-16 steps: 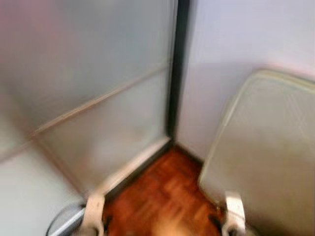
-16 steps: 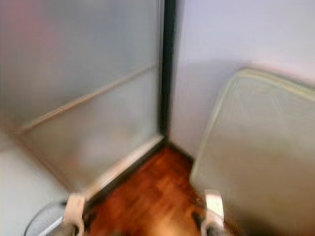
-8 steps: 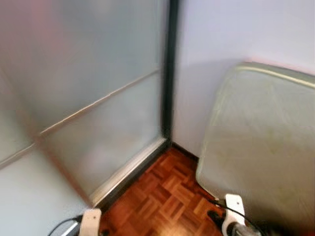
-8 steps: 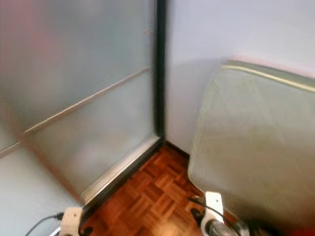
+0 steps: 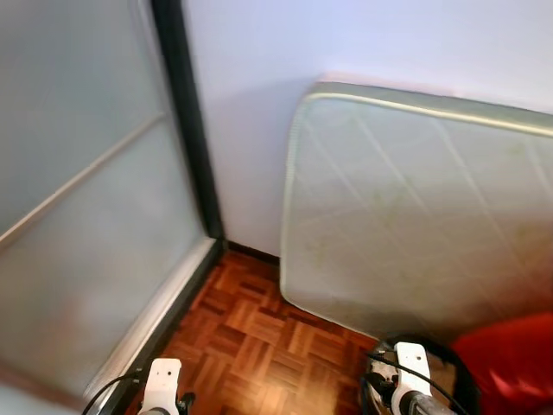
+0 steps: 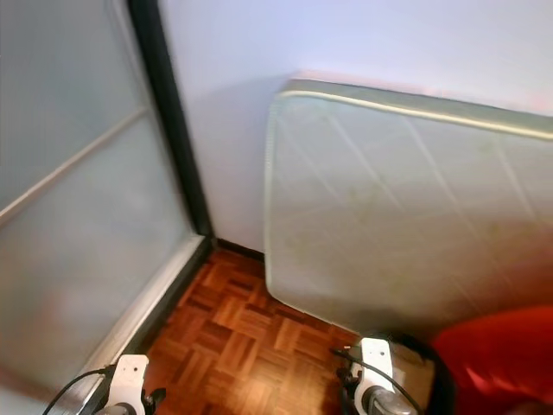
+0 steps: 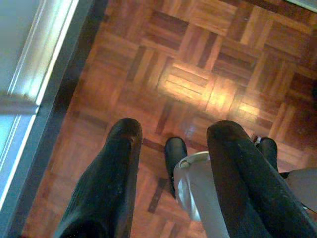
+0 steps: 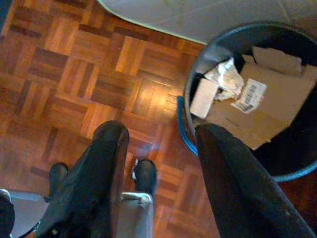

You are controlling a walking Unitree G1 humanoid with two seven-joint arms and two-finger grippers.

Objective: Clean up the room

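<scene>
Step in hand, as I read it: between pickups, scanning the room corner w/ nothing carried. Next move prob calls for finding loose rubbish, grabbing it and bringing it to the bin at the robot's right; no stray item on the floor in these views, so a turn or walk likely needed first.

Wall point(image 5: 346, 43): plain, pale, smooth. Glass door point(image 5: 78, 216): frosted panels, thin pale crossbar, dark frame at the corner, pale rail along the bottom.

Mattress point(image 5: 415, 216): big, off-white, quilted in diamond lines, rounded corner w/ piped edge, standing on edge and leaning on the wall, a bit stained. Soft, bulky, not a gripper job.

Floor point(image 7: 208, 74): reddish-brown parquet in squares, glossy, light glare on it.

Red thing point(image 5: 510, 363) bottom right by the mattress: smooth, prob plastic or fabric, can't tell what.

Bin point(image 8: 195, 82): round, dark, blue rim, just beside the mattress foot. Holds flat cardboard point(image 8: 257, 114) w/ a barcode label, a small white box point(image 8: 203, 98) and crumpled paper point(image 8: 223, 74).

Left gripper point(image 7: 173, 148): fingers apart, empty, above bare floor. Right gripper point(image 8: 158, 144): fingers apart, empty, just beside the bin rim.
</scene>
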